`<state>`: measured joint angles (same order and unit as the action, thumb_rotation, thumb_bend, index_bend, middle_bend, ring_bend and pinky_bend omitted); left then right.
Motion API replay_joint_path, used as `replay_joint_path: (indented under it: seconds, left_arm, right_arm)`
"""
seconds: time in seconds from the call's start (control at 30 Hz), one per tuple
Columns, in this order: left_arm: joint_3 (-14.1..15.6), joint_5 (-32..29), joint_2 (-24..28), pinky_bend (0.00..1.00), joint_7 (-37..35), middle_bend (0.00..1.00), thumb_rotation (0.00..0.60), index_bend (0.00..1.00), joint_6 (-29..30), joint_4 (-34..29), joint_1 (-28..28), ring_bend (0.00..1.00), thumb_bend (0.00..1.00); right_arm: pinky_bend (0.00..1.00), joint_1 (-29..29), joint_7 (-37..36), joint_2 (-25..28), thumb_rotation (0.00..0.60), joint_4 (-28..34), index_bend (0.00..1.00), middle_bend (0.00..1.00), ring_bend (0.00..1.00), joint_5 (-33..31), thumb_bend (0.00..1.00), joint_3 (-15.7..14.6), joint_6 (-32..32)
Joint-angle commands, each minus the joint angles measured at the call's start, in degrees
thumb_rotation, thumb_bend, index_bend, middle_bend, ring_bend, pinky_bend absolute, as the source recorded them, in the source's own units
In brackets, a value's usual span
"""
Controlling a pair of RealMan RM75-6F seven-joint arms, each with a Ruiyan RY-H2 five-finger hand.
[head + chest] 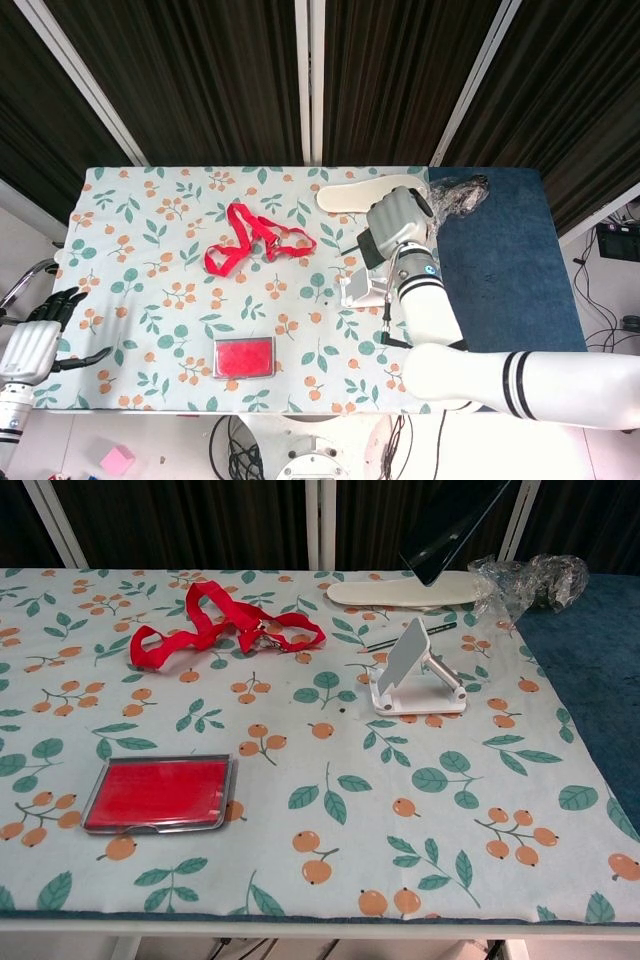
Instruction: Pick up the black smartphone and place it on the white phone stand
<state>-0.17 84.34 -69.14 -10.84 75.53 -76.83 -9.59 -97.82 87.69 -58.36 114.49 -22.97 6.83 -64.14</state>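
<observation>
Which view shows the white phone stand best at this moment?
The chest view: the white phone stand stands fully clear, its tilted plate and base visible. In the head view, the right hand holding the black smartphone hangs above it, covering part.

The stand (415,675) sits on the table (300,900), right of centre. The phone (455,525), held in the right hand (398,225), hangs above and just behind it. Behind the stand lie a pen (408,635) and an insole (405,588), with a plastic wrapper (530,580) to their right. The lanyard (220,630) lies left of the stand, the case (160,794) at front left. The left hand (38,340) is off the table's left edge.
</observation>
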Motion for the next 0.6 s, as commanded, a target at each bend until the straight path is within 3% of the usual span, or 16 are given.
replay_joint_path:
  seconds: [0.03, 0.6]
  left_arm:
    - [0.05, -0.02, -0.07, 0.2, -0.34, 0.06, 0.244, 0.1, -0.01, 0.23, 0.09, 0.06, 0.0]
    - [0.48, 0.54, -0.35, 0.2, -2.74, 0.06, 0.247, 0.1, 0.22, 2.63, 0.53, 0.06, 0.0]
  right_arm:
    - [0.57, -1.83, 2.4, -2.37, 0.6, -1.27, 0.82, 0.43, 0.44, -2.69, 0.33, 1.0, -1.7]
    - [0.57, -7.56, 14.57, -15.43, 0.6, -7.78, 0.79, 0.44, 0.44, -12.97, 0.33, 6.15, -12.39]
